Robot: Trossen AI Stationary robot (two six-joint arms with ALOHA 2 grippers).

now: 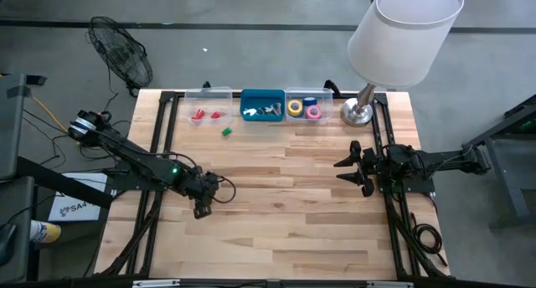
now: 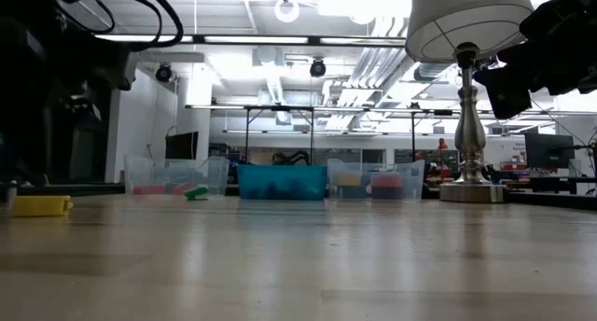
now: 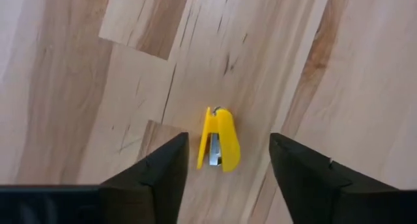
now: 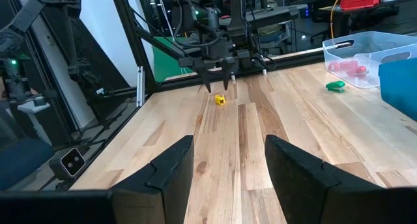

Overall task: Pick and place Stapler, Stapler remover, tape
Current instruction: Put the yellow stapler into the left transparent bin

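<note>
**Left gripper over yellow stapler, fingers apart**

Stapler (image 3: 219,139), yellow, lies flat on bare wood in the table's left half, toward 9 o'clock from the table centre. Left gripper (image 1: 202,206) hangs directly above it, fingers spread wide; the left wrist view shows the stapler on the table in the gap between the two fingers (image 3: 163,175), touching neither. The right wrist view confirms it: stapler on the boards just beneath the left arm's fingertips, clear of them.

Right gripper (image 1: 347,171) waits at about 3 o'clock, near the right edge, fingers released and holding nothing.

Along the far edge, 12 o'clock, three bins sit in a row. Clear bin (image 1: 208,95), leftmost, holds small red pieces (image 1: 206,115). Blue bin (image 1: 263,95), middle, holds silvery items (image 1: 266,111); cannot tell what kind. Clear bin to its right (image 1: 306,94) holds tape rolls (image 1: 304,109): yellow, pink, blue. Green piece (image 1: 226,131) lies loose on the table just in front of the left clear bin. Lamp (image 1: 400,37) stands at the far right corner, about 1 o'clock.
</note>
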